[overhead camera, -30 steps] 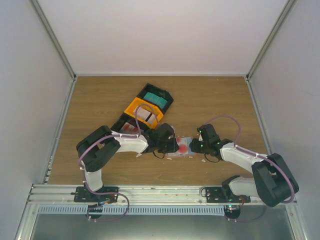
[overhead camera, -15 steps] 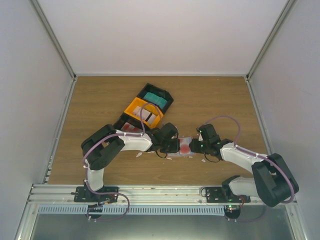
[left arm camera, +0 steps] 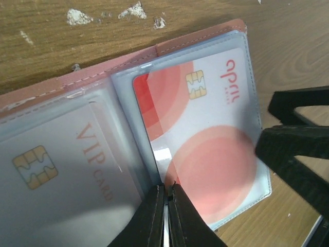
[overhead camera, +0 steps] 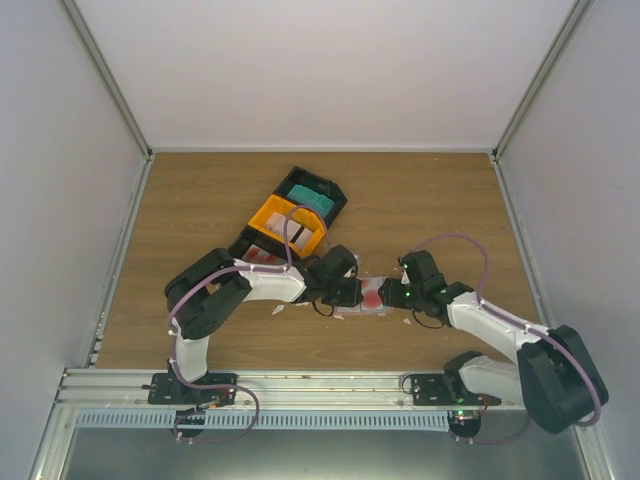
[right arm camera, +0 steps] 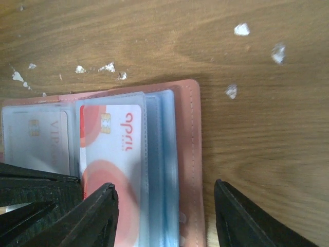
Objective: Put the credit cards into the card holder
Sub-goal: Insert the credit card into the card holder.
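Wooden tabletop near the black-and-orange tray holds our open salmon card holder, a white-and-red credit card sleeved inside, our left gripper pinching a clear sleeve, our right gripper partly open.

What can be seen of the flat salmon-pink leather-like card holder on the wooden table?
The salmon-pink leather-like card holder lies open and flat on the wooden table, stitched along its edge. Inside are clear plastic sleeves: one holds a white card with red circles, another a grey VIP card. The left gripper is shut at the sleeves' edge, near the fold.
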### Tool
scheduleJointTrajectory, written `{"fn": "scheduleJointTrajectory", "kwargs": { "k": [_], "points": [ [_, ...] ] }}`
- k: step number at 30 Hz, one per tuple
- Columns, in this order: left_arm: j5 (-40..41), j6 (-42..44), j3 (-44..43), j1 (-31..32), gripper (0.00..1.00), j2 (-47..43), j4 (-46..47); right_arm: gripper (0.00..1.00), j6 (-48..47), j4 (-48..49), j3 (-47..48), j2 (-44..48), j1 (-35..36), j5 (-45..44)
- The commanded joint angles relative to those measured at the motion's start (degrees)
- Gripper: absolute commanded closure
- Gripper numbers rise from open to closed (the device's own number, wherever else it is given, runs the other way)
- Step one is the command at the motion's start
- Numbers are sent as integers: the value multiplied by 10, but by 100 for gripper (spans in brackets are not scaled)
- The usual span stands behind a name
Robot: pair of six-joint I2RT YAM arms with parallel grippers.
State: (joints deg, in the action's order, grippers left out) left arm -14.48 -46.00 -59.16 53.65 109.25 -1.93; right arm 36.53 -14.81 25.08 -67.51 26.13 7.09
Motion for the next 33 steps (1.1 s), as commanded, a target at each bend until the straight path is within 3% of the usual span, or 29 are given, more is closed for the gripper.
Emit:
{"fn": "scheduleJointTrajectory", "kwargs": {
  "k": [1, 8, 20, 33],
  "points": [
    [29, 28, 7, 8, 91, -19, -19, 46, 12, -33, 2, 41, 1, -46],
    [29, 39, -1, 8, 90, -18, -30, 45, 10, -37, 8, 49, 1, -43],
    [14, 52, -34, 7, 98, 24, -60, 69, -1, -13, 8, 33, 1, 11],
    [13, 54, -37, 3, 98, 38, -74, 71, -17, 9, 4, 13, 1, 79]
  ]
}}
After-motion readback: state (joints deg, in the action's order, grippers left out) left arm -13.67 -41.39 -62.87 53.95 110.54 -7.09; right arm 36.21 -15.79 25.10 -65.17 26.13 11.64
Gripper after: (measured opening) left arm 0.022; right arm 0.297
